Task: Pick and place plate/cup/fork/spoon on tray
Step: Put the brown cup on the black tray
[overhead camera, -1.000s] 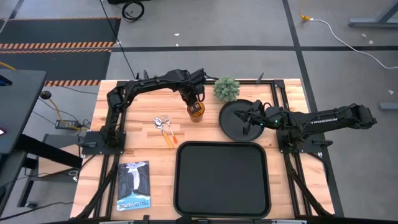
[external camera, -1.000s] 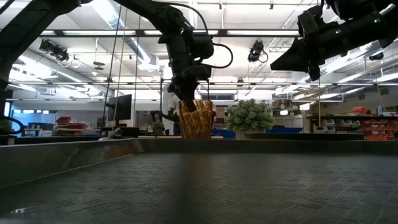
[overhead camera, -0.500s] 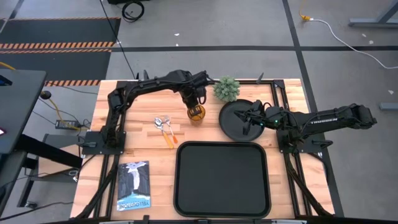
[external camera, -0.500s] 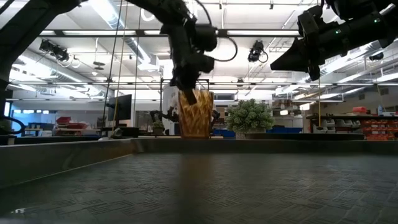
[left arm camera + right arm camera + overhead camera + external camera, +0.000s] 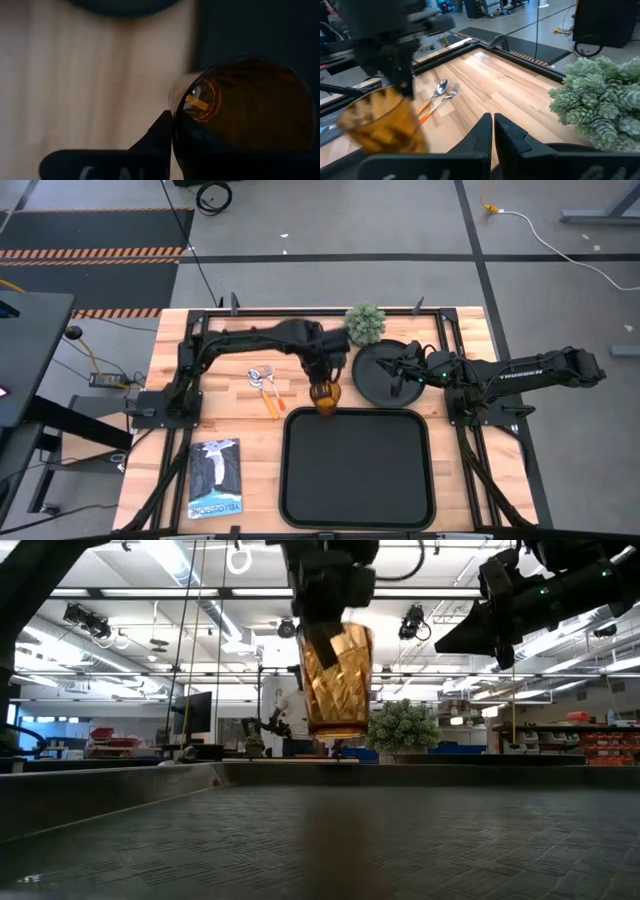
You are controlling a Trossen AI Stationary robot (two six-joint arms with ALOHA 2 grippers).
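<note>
The amber cup [image 5: 326, 396] hangs from my left gripper [image 5: 322, 376] over the far rim of the black tray [image 5: 290, 470], clear of the table in the low view [image 5: 335, 680]. The round black plate [image 5: 368, 383] lies on the table just past the tray's far right corner. My right gripper [image 5: 398, 370] hovers over the plate, shut and empty; it also shows in its wrist view [image 5: 493, 131]. The spoon [image 5: 258, 376] and the fork [image 5: 270, 383] lie side by side on the wood left of the cup, orange handles toward the tray. My left gripper holds the cup by its rim [image 5: 176, 131] from above, fingers pointing down. One finger [image 5: 159, 134] lies against the outside of the wall; the cup hides the other. The cup hangs below the gripper, mouth up, nearly upright, lifted clear of table and tray.
A small green plant [image 5: 365, 322] stands at the table's far edge, just behind the plate. A booklet [image 5: 215, 478] lies at the near left. The tray's floor [image 5: 330, 840] is bare.
My left gripper has lifted the cup off the table near the far edge and carried it toward the near edge and a little right, up to the tray's far rim. The cup has stayed nearly upright. My right arm has kept still.
</note>
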